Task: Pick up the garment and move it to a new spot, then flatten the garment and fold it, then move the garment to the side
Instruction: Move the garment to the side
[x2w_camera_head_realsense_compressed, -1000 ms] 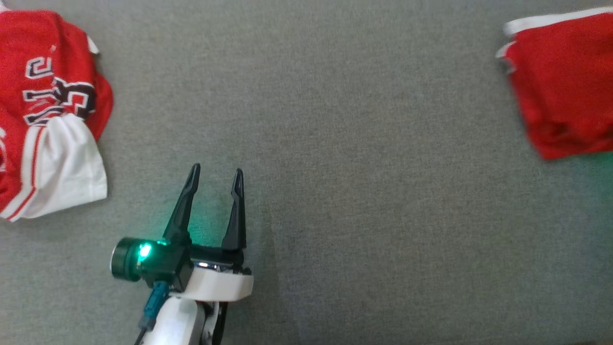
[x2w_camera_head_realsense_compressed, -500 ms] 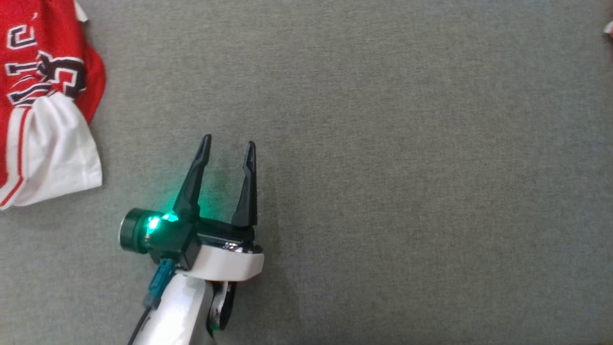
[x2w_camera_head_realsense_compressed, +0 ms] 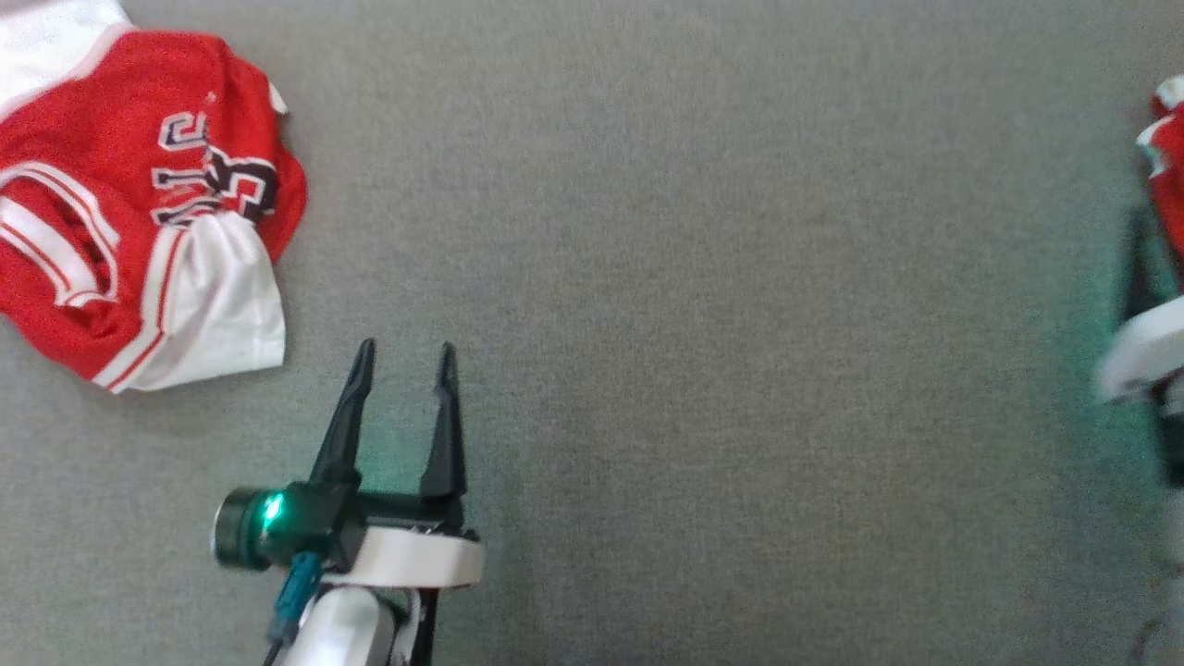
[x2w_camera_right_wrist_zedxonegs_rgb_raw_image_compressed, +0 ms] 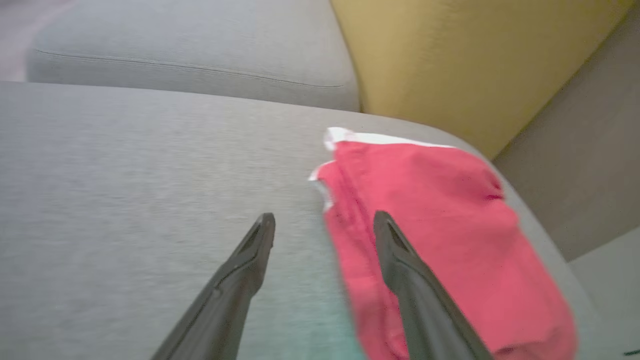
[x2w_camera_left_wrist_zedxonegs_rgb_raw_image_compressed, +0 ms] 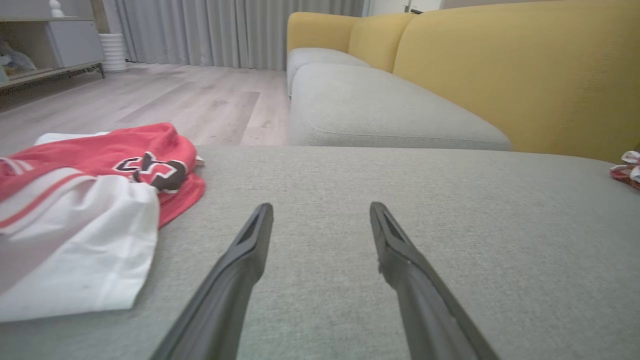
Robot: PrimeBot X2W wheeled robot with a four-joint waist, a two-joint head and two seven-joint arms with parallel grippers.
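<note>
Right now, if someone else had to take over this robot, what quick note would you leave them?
Left pincer: open, empty, over bare grey cushion.
Right pincer: open, empty, at the edge of the folded red garment.
Done: that garment lies folded at the cushion's right end.
To do: a crumpled red-and-white jersey lies at the left end, probably next to flatten and fold.

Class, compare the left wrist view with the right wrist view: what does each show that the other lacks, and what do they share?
Left wrist view: crumpled red-and-white jersey with black lettering, wood floor, curtains. Right wrist view: folded red garment close up, at the corner of the grey seat cushion. Shared: that cushion, yellow backrest; left gripper and right gripper each with jaws open. A red-and-white scrap at the left view's right edge may be that folded garment.
</note>
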